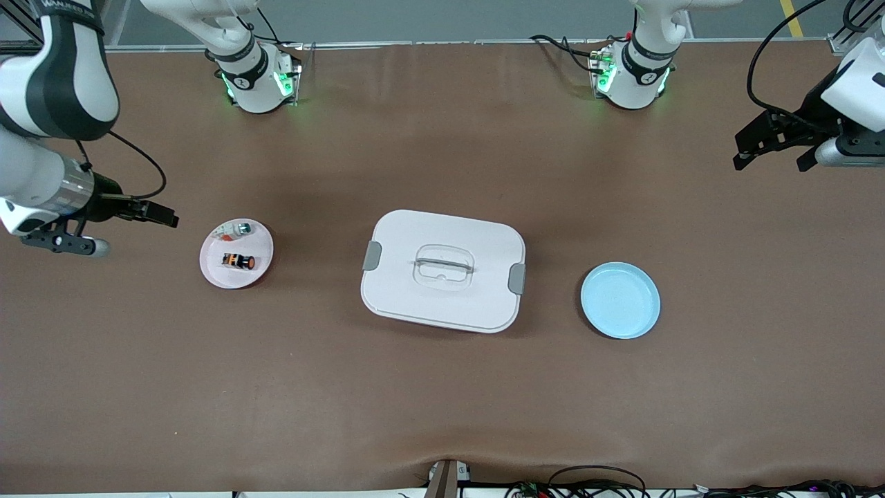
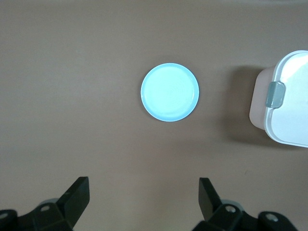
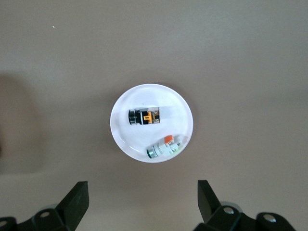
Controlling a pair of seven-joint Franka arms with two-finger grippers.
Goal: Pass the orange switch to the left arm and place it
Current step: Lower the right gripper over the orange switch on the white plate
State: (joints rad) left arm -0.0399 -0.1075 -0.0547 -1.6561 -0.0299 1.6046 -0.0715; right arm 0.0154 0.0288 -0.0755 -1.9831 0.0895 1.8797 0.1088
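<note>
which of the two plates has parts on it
The pink plate, at the right arm's end of the table, holds the orange switch and other small pieces; the blue plate holds nothing.

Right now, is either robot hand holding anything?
No, nothing is held. The left gripper and the right gripper are both open and empty. The orange switch lies on the pink plate.

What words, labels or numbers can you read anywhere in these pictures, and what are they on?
None can be read for sure.
Right arm, upper link: white lettering on the black band, cut off and too blurred to read.
Box, pink plate, blue plate, orange switch: no text visible.
</note>
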